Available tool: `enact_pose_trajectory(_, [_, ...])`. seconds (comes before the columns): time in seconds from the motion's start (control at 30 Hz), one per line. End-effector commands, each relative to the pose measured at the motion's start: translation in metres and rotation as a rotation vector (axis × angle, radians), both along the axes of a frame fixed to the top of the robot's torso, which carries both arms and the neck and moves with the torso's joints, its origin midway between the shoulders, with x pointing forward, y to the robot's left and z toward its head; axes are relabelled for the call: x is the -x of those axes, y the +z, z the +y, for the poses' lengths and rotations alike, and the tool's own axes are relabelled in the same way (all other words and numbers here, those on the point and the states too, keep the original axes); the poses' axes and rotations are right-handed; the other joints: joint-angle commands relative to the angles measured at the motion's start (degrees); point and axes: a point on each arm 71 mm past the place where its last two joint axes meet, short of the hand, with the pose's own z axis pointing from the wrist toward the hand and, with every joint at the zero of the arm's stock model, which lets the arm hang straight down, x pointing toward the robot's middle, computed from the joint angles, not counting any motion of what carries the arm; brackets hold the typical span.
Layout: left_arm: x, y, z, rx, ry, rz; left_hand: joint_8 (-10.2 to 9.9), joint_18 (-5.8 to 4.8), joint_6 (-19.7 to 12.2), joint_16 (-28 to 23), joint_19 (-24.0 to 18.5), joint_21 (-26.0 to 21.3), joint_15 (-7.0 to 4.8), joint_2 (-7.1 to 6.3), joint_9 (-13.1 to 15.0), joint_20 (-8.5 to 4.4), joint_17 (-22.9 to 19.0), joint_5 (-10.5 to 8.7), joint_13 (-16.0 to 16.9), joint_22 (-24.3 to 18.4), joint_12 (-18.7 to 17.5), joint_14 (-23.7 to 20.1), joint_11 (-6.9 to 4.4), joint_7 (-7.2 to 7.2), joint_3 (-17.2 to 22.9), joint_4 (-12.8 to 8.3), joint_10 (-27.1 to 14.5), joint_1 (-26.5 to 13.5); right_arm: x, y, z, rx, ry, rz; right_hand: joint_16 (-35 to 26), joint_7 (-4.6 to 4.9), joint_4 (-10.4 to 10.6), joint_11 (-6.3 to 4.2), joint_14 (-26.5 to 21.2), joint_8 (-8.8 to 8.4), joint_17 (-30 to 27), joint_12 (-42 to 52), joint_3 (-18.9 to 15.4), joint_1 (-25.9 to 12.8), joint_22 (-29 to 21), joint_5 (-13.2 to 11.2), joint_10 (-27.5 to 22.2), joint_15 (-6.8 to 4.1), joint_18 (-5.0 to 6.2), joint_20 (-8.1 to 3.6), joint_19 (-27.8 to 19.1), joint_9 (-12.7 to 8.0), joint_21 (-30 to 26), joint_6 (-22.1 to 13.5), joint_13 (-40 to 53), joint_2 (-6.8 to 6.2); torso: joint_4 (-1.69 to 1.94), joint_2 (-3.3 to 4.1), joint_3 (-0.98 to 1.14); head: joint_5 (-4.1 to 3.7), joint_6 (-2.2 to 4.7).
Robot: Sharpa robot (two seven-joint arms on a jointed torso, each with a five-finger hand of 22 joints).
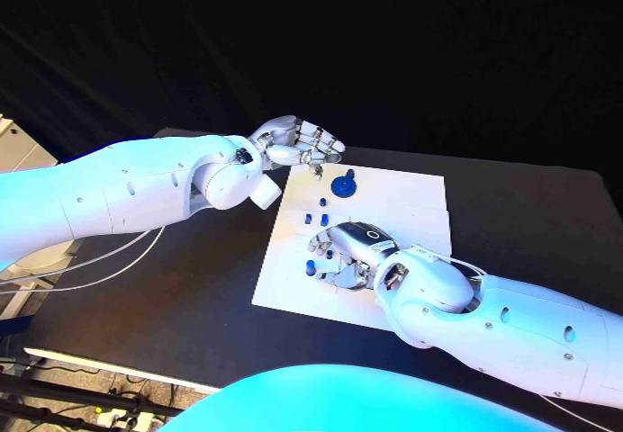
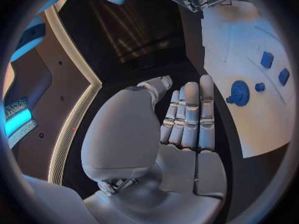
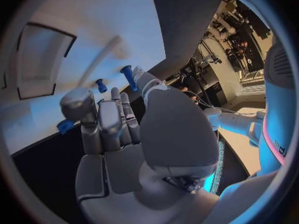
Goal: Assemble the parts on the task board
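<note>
So your task board (image 1: 390, 202) sits mid-table on the black table (image 1: 156, 306). Your left hand (image 1: 299, 141) hangs at the board's far left corner with its fingers curled in, and you can't see anything in it. Just beside it on the board there's a round blue disc part (image 1: 343, 186). Closer to you, a couple of small blue pegs (image 1: 316, 218) stand near the left edge. Your right hand (image 1: 348, 255) hovers over the board's middle, fingers above more small blue pieces (image 1: 311, 266). It's not pinching one.

Robot lab, black-draped table (image 1: 156, 306), cabled equipment racks (image 3: 239, 45)
</note>
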Motion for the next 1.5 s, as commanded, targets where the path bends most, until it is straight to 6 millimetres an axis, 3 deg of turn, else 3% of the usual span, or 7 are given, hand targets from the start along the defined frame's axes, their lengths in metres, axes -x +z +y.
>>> enact_pose_trajectory(0.03, [0.0, 0.001, -0.002, 0.012, -0.016, 0.004, 0.2, 0.4, -0.4, 0.0, 0.0, -0.1, -0.02, 0.07, 0.0, 0.21, 0.0, 0.02, -0.1, -0.1, 0.4, -0.2, 0.08, -0.04, -0.4, 0.0, -0.4, -0.7, 0.003, 0.011, -0.008, -0.107, -0.003, -0.022, -1.7, -1.02, 6.2, 0.64, -2.0, -0.92, -3.4, 2.8, -8.4, 4.7, -4.0, 0.4, -4.4, 0.46, 1.13, 0.48, -1.6, -0.6, -5.2, -1.9, -0.4, -0.4, -0.06, -0.15, -0.01, -0.23, 0.0])
enact_pose_trajectory(0.13, [0.0, 0.0, -0.001, 0.011, -0.016, 0.005, 0.2, 0.4, -0.4, 0.0, 0.0, -0.1, -0.02, 0.1, 0.0, 0.21, 0.1, 0.02, -0.1, -0.1, 0.4, -0.3, 0.08, -0.04, -0.4, 0.0, -0.4, -0.7, 0.001, 0.021, -0.021, -0.173, -0.015, -0.006, -1.9, -1.26, 8.2, 0.64, -2.4, -1.1, -3.9, 4.2, -9.7, 6.5, -5.1, 0.4, -5.0, 0.49, 1.36, 0.53, -1.9, -0.7, -6.6, -2.4, -0.4, -0.54, -0.11, -0.24, -0.05, -0.73, 0.0])
enact_pose_trajectory(0.3, [0.0, 0.0, -0.001, 0.014, -0.016, 0.006, 0.2, 0.4, -0.4, 0.0, 0.0, -0.1, -0.02, 0.1, 0.0, 0.21, 0.1, 0.02, -0.1, -0.1, 0.4, -0.3, 0.08, -0.04, -0.4, 0.0, -0.4, -0.7, -0.016, 0.032, -0.065, -0.27, -0.11, 0.131, 1.1, 2.25, 7.8, -1.11, 0.5, 1.35, 0.6, 9.6, -6.9, 7.6, -0.2, -0.1, 2.2, -1.03, 0.26, -0.77, 1.5, -0.3, -0.8, 2.1, 0.3, 2.49, -0.28, -0.59, -0.17, -2.09, 0.0])
enact_pose_trajectory(0.57, [0.001, 0.0, 0.002, 0.026, -0.004, -0.006, 0.6, 0.36, -0.7, -1.8, -1.2, -1.5, 0.13, 0.02, -0.1, 0.35, -0.5, 0.03, -0.2, -0.8, 0.8, -2.3, 0.16, -0.03, -0.7, 0.0, -0.8, -0.7, -0.041, 0.029, -0.162, -0.327, -0.377, 0.385, 6.0, 0.63, 7.8, -3.57, 4.0, 4.83, 10.1, 17.7, -7.1, 2.2, 8.4, -0.1, 17.1, -2.97, -1.58, -2.49, 5.3, 0.3, 9.1, 8.0, 5.4, 2.32, -0.96, -1.04, -0.25, -5.63, 0.0])
enact_pose_trajectory(0.77, [0.002, -0.001, 0.003, 0.032, -0.001, -0.006, 0.7, 0.36, -0.7, -2.4, -1.5, -1.9, 0.18, 0.07, -0.1, 0.38, -0.8, 0.04, -0.2, -1.1, 1.0, -2.8, 0.18, -0.02, -0.7, 0.0, -0.8, -0.7, -0.034, 0.022, -0.205, -0.275, -0.497, 0.471, 11.0, -0.9, 8.0, -4.96, 6.0, 10.14, 19.3, 59.9, -12.1, -3.5, 16.0, -0.2, 26.5, -4.02, -3.17, -3.95, 7.4, 4.4, 17.5, 7.1, 58.7, 4.56, -1.63, -1.28, -0.04, -7.12, 0.0])
enact_pose_trajectory(1.0, [0.004, -0.003, 0.002, 0.035, -0.007, -0.003, 0.7, 0.36, -0.7, -2.4, -1.5, -2.0, 0.19, 0.09, -0.1, 0.39, -0.8, 0.04, -0.2, -1.1, 1.0, -2.8, 0.19, -0.02, -0.7, 0.0, -0.8, -0.7, -0.015, 0.018, -0.217, -0.156, -0.55, 0.428, 15.6, -1.18, 8.2, -5.07, 7.7, 12.79, 29.0, 71.8, -17.1, -6.5, 22.2, -0.1, 34.3, -4.2, -4.68, -3.82, 9.1, 6.5, 24.6, 6.2, 77.0, 6.24, -2.0, -1.46, -0.03, -8.14, 0.0])
enact_pose_trajectory(1.5, [0.005, -0.004, 0.002, 0.036, -0.011, 0.002, 0.7, 0.36, -0.7, -2.4, -1.5, -2.0, 0.19, 0.09, -0.1, 0.39, -0.8, 0.04, -0.2, -1.1, 1.0, -2.8, 0.19, -0.02, -0.7, 0.0, -0.8, -0.7, -0.007, 0.002, -0.196, -0.016, -0.574, 0.34, 17.2, -1.23, 8.3, -5.07, 8.4, 13.35, 32.8, 73.5, -19.9, -8.1, 24.6, -0.1, 35.9, -4.12, -5.33, -3.75, 9.9, 6.9, 27.6, 6.1, 79.9, 6.04, -1.82, -1.32, -0.11, -8.51, 0.0])
